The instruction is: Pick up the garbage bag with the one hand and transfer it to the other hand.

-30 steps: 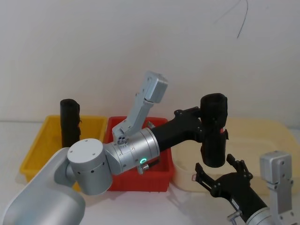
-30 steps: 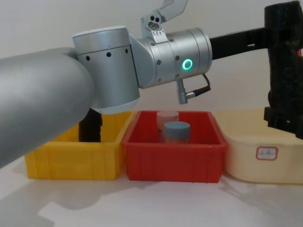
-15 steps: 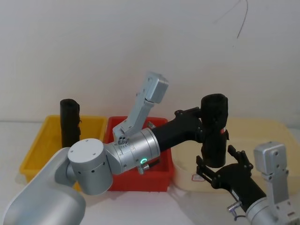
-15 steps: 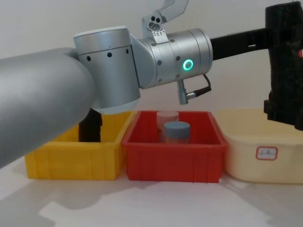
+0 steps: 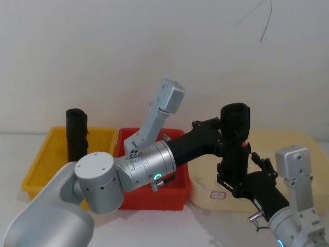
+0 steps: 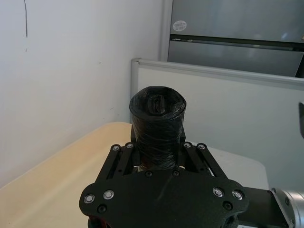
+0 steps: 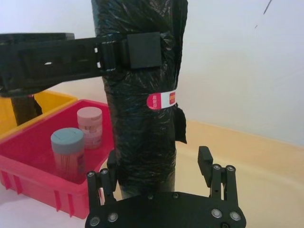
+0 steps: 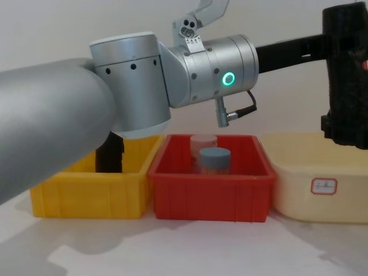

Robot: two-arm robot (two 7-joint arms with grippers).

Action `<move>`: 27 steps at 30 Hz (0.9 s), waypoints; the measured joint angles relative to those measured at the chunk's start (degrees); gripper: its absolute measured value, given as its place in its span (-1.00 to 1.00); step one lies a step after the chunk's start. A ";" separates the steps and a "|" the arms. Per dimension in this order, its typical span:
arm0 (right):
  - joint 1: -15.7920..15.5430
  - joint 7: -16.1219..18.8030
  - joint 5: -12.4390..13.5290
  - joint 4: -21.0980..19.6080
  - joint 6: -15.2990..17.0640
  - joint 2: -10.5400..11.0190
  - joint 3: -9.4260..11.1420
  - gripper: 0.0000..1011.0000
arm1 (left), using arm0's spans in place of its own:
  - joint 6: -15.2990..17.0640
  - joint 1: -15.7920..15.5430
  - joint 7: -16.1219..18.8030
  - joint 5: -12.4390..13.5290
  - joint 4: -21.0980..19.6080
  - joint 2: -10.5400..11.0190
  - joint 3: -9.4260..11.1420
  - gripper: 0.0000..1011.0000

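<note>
The garbage bag (image 5: 235, 141), a tall black roll of crinkled film with a small red-and-white label, hangs upright in the air above the beige tub (image 5: 288, 141). My left gripper (image 5: 225, 140) is shut on its upper half; the left wrist view shows the garbage bag (image 6: 156, 123) standing up between the fingers. My right gripper (image 5: 241, 172) is open, one finger on each side of the bag's lower end. In the right wrist view the garbage bag (image 7: 142, 118) sits close to one finger (image 7: 112, 167), with a gap to the other finger (image 7: 204, 165). The garbage bag (image 8: 345, 75) shows at the chest view's right edge.
A yellow bin (image 5: 41, 164) at the left holds a second black roll (image 5: 76, 136). The red bin (image 8: 210, 195) in the middle holds two jars, one with a blue-grey lid (image 8: 215, 155). My left arm's silver forearm (image 8: 190, 63) stretches across above the red bin.
My right gripper has risen and moved forward, so its open fingers now straddle the bag's lower end instead of sitting below it. The left gripper and the bag have stayed put.
</note>
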 joint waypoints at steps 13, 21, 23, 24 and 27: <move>1.81 2.79 2.37 1.04 0.52 -1.31 0.94 0.44 | -0.01 -0.01 0.01 0.00 0.02 0.00 0.00 -0.27; 2.19 4.26 3.18 0.84 0.59 -1.79 1.32 0.12 | -0.04 -0.01 0.01 -0.04 0.01 0.00 -0.02 -0.27; 2.24 4.55 3.27 0.73 0.61 -1.90 1.40 0.12 | -0.06 -0.01 0.01 -0.07 0.01 0.00 -0.03 -0.27; 2.26 4.64 3.29 0.69 0.61 -1.93 1.42 0.12 | -0.06 -0.01 0.00 -0.07 0.01 0.00 -0.03 -0.27; 2.35 5.01 3.36 0.60 0.61 -2.08 1.52 0.12 | -0.06 -0.01 0.01 -0.07 0.01 0.00 -0.03 -0.27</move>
